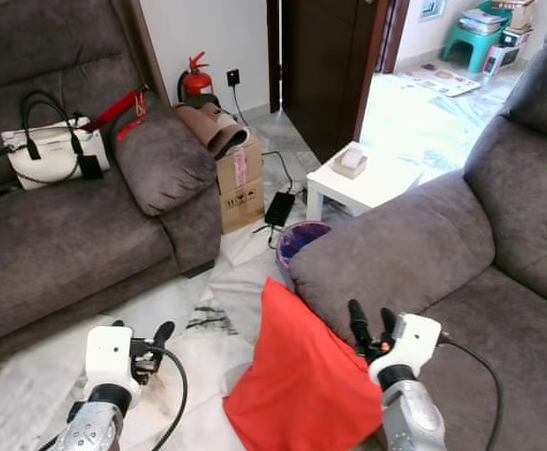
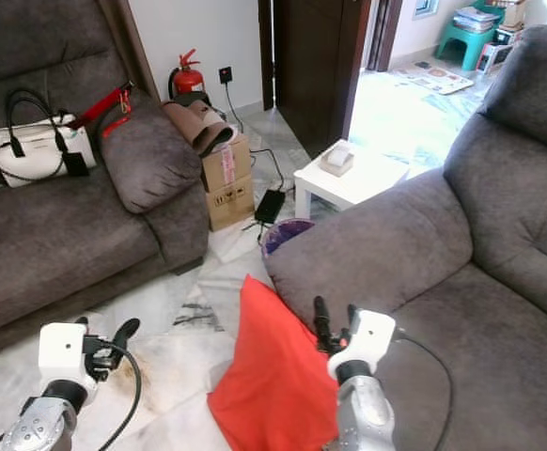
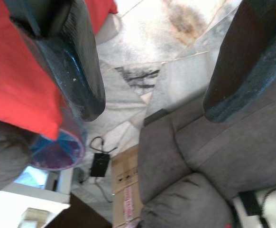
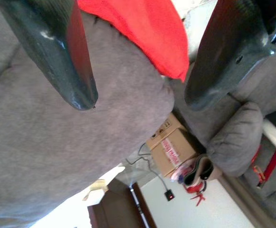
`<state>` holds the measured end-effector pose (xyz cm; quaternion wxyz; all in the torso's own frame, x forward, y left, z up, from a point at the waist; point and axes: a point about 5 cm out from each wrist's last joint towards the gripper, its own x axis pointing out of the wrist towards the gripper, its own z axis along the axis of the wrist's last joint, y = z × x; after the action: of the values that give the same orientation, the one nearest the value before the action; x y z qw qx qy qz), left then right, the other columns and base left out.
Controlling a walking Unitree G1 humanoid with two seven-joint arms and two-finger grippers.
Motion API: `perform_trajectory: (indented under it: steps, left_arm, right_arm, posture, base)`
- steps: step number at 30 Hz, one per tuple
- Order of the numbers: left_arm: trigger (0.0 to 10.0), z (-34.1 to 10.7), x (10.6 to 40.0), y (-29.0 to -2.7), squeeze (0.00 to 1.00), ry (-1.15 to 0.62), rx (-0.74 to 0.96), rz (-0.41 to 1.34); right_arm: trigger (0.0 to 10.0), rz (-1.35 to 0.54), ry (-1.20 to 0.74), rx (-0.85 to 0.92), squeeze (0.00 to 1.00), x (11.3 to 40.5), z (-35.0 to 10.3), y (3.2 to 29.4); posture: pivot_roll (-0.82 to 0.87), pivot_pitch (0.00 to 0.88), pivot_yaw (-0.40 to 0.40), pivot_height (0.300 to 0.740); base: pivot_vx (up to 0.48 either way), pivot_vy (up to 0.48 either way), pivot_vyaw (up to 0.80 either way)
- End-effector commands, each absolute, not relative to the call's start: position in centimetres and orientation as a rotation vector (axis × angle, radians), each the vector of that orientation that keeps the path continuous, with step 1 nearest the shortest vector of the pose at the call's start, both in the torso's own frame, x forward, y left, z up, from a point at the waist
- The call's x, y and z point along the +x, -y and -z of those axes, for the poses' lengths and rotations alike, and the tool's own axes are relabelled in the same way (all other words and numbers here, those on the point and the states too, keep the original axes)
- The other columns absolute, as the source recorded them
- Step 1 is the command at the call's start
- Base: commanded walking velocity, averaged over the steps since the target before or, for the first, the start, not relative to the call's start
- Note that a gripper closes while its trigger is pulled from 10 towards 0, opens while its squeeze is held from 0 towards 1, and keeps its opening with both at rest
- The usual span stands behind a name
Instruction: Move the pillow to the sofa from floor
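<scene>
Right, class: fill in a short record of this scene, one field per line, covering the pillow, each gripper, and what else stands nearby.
pillow: red pillow, on the floor, leaning against the right-hand sofa's armrest
right gripper: right gripper, open, raised beside the pillow, holding nothing
left gripper: left gripper, open, over the marble floor
left sofa: white handbag on the seat
between sofas: cardboard box, fire extinguisher, white side table

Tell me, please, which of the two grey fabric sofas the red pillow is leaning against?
The grey sofa on the robot's right: the red pillow rests against its armrest. The other sofa holds a white handbag.
</scene>
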<state>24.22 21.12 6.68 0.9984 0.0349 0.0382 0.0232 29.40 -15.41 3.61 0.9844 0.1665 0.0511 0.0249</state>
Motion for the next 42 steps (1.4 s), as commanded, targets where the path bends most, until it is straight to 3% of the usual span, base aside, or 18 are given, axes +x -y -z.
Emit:
perform_trajectory:
  steps: [1,10,14,19,32,42]
  left_arm:
    - [10.0,-6.7,23.9,-21.5,0.0,-0.086,0.091,-0.047]
    - [10.0,-8.4,25.3,-21.1,0.0,-0.013,0.235,0.014]
    - [10.0,-7.9,25.6,-21.1,0.0,-0.038,0.192,0.012]
    - [10.0,-7.6,25.0,-21.2,0.0,-0.047,0.18,0.011]
    - [10.0,-7.3,24.6,-21.4,0.0,-0.058,0.159,-0.005]
    - [10.0,-7.3,24.6,-21.1,0.0,-0.059,0.148,-0.004]
  right_arm:
    - [10.0,-0.042,-0.098,0.33,0.0,29.1,-3.5,15.3]
    - [10.0,0.046,-0.07,0.308,0.0,29.3,-3.9,16.6]
    - [10.0,0.184,-0.072,0.271,0.0,29.4,-3.9,19.1]
    - [10.0,0.184,-0.055,0.222,0.0,29.5,-4.5,20.5]
    - [10.0,0.112,-0.081,0.217,0.0,29.4,-4.0,19.3]
    - [10.0,0.117,-0.081,0.227,0.0,29.4,-4.0,18.8]
  posture:
    - [0.08,0.122,0.035,0.74]
    - [0.09,0.119,0.031,0.74]
    - [0.08,0.121,0.03,0.74]
    - [0.08,0.111,0.03,0.74]
    - [0.09,0.093,0.027,0.74]
    - [0.08,0.113,0.028,0.686]
  base:
    - [0.0,0.0,0.0]
    - [0.0,0.0,0.0]
    - [0.0,0.0,0.0]
    - [0.0,0.0,0.0]
    - [0.0,0.0,0.0]
    - [0.0,0.0,0.0]
